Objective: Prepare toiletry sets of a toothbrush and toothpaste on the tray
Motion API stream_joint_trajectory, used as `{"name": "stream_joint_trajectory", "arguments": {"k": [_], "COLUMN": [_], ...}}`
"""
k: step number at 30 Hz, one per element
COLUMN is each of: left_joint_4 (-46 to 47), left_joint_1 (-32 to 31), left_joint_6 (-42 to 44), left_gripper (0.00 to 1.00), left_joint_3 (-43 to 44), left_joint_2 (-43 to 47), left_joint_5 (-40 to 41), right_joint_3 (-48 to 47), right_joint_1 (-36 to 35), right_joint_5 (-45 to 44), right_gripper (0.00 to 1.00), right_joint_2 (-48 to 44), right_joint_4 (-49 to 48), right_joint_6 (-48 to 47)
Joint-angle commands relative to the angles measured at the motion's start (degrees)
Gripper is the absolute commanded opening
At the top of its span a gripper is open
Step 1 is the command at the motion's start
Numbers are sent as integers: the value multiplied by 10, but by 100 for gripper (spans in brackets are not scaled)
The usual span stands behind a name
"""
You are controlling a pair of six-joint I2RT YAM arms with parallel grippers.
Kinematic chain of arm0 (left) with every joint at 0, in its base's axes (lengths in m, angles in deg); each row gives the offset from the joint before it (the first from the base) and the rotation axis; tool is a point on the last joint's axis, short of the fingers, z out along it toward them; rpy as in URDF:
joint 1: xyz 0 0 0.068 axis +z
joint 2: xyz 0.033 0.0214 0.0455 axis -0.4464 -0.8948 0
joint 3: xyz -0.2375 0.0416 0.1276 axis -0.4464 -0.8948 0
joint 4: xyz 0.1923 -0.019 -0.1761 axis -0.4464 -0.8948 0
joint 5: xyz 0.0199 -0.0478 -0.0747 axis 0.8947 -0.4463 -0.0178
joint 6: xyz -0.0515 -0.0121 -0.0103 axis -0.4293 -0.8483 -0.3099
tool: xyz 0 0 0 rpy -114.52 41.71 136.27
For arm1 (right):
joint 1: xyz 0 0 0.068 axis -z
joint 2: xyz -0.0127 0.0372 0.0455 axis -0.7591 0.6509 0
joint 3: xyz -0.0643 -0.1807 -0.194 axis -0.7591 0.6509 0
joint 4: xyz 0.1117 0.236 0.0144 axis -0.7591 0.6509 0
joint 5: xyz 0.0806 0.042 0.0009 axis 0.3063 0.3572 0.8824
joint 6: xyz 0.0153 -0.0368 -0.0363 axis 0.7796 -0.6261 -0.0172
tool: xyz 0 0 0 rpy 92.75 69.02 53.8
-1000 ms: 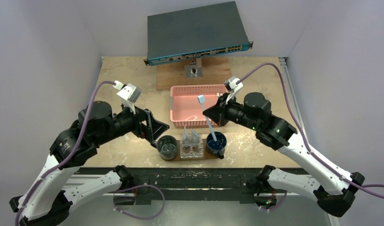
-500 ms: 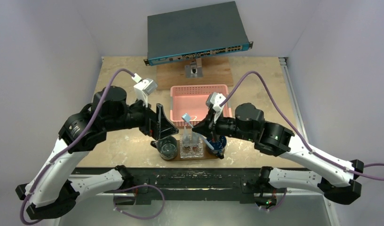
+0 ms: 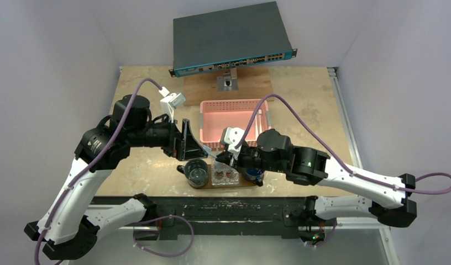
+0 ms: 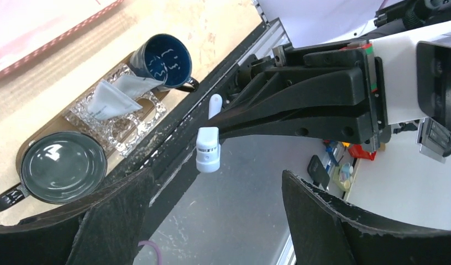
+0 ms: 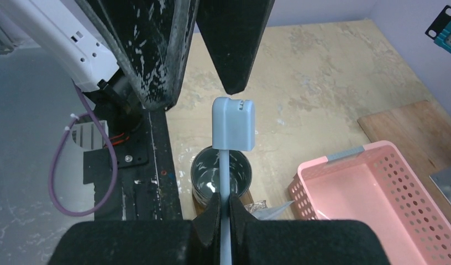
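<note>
The right gripper (image 5: 223, 218) is pinched tight on the toothbrush (image 5: 232, 124), whose capped head stands between the wide-apart fingers of the left gripper (image 4: 215, 179). Beyond, the tray (image 4: 53, 122) carries a grey mug (image 4: 63, 167), tubes (image 4: 110, 96) in a glass holder (image 4: 129, 126), and a blue mug (image 4: 167, 55). The pink basket (image 5: 372, 182) sits farthest.

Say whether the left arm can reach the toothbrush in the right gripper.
Probably yes: the right gripper holds the toothbrush with its capped head just ahead of the left gripper's open fingers, in line with their gap, nothing between.
</note>
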Motion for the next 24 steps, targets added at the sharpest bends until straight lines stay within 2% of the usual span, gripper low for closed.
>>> {"name": "stream_joint_trajectory", "arguments": {"k": [1, 8, 13, 19, 24], "left_joint_4": [9, 10, 10, 23, 27], "left_joint_1": [5, 6, 6, 5, 6], "left_joint_6": [11, 27, 30, 32, 34], "left_gripper": [84, 82, 76, 67, 53], "left_joint_3": [-19, -44, -47, -51, -56], "left_joint_2": [16, 39, 42, 50, 53], "left_joint_5": [-30, -6, 2, 9, 16], "right_joint_3": [-41, -65, -77, -84, -87], "right_joint_1": [-9, -32, -41, -48, -49], "right_joint_5": [-7, -8, -14, -24, -37], "right_gripper": [0, 0, 0, 0, 0], "right_joint_2": [11, 43, 57, 65, 71], "right_joint_4": [-38, -40, -41, -43, -43], "right_joint_6": [-5, 1, 1, 8, 15]}}
